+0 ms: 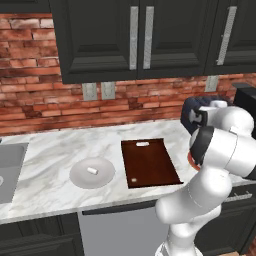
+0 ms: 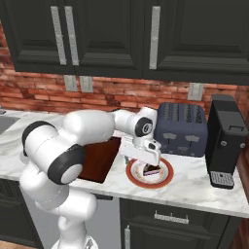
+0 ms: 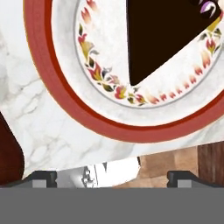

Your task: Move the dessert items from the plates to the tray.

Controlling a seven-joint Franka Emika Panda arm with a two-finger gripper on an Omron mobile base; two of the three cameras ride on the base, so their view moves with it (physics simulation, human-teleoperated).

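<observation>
I see my tool (image 2: pixel 146 165) spread wide, holding nothing, above the dark brown wedge of cake (image 2: pixel 151 169) on the white red-rimmed plate (image 2: pixel 165 178). The small white cylinder (image 1: pixel 92 170) lies on the grey round plate (image 1: pixel 80 177), beside the reddish-brown rectangular tray (image 1: pixel 150 167) on the marble tabletop (image 1: pixel 45 170).

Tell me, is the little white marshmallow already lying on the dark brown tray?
No, the white marshmallow lies on the grey plate, left of the tray.
</observation>
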